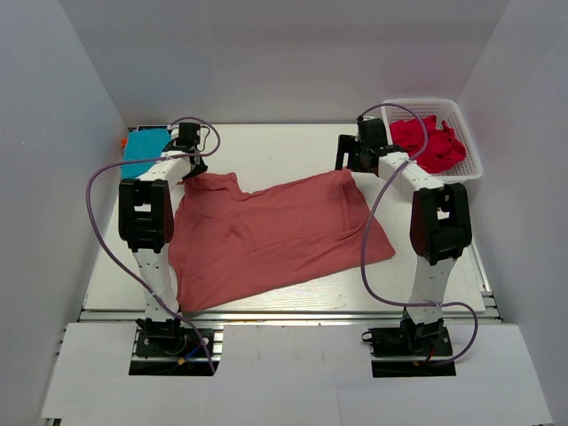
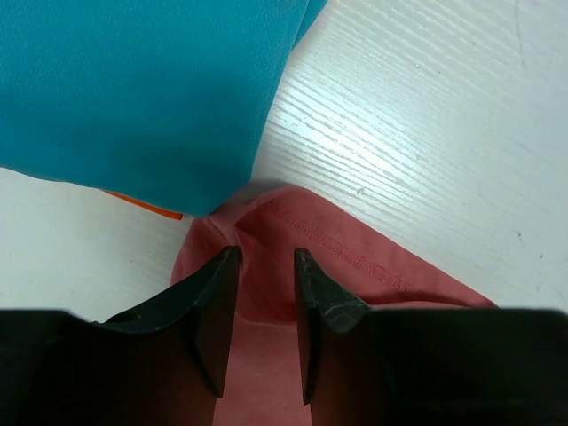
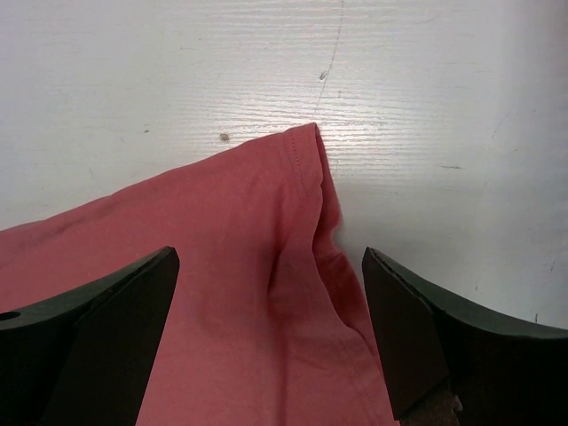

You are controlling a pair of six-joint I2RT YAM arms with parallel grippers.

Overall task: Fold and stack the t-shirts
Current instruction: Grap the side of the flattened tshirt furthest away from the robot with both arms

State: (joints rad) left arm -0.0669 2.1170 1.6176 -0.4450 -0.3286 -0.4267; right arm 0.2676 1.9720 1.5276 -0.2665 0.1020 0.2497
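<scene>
Salmon-red t-shirt [image 1: 275, 232] lies mid-table [image 1: 293, 146]. I see one corner between the left gripper [image 2: 266, 256]'s narrow jaws, grip unclear, and another between the right gripper [image 3: 269, 257]'s wide jaws. Count: one teal t-shirt [image 1: 146, 146], one orange sliver [image 2: 146, 206], crimson in one basket [image 1: 470, 169].

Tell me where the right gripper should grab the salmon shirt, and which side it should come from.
Take the salmon-red t-shirt by its far right corner, where the stitched hem ends. It lies flat on the table with a small raised fold along the edge. So come down at a slant from above and pinch across that fold. The open right gripper straddles it.
</scene>
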